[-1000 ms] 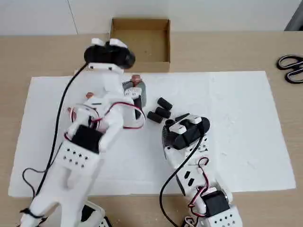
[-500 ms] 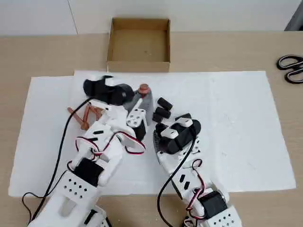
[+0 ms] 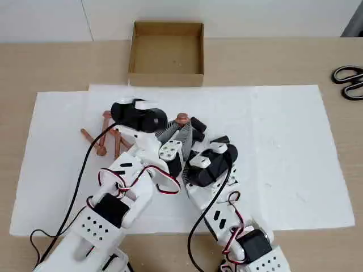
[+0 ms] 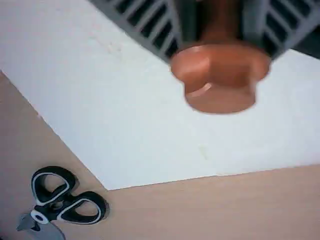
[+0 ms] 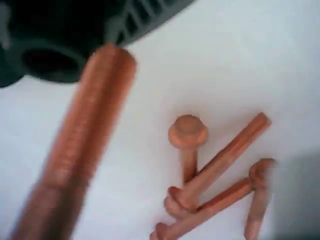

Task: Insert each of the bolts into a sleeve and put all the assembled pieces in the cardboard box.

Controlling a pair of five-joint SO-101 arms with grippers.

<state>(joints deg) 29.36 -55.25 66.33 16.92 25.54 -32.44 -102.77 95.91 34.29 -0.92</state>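
My left gripper (image 3: 180, 134) is shut on a copper bolt (image 3: 182, 119) over the middle of the white sheet. In the left wrist view the bolt's head (image 4: 220, 75) sticks out between the grey ribbed fingers (image 4: 140, 25). My right gripper (image 3: 191, 149) sits just right of it, shut on a black sleeve (image 5: 45, 55). In the right wrist view the bolt's threaded end (image 5: 107, 65) lies beside the sleeve's opening, not inside it. More black sleeves lie on the sheet beside the two grippers. Several loose bolts (image 3: 108, 139) lie in a pile to the left. The cardboard box (image 3: 166, 79) stands at the back, nothing in it.
A white sheet (image 3: 283, 153) covers most of the wooden table, and its right half is bare. Scissors (image 3: 349, 81) lie on the wood at the far right edge. Cables trail from both arms toward the front.
The left arm drew back from beside the box to the sheet's middle, carrying the bolt rightward and uncovering the loose bolts. The right gripper shifted left toward it.
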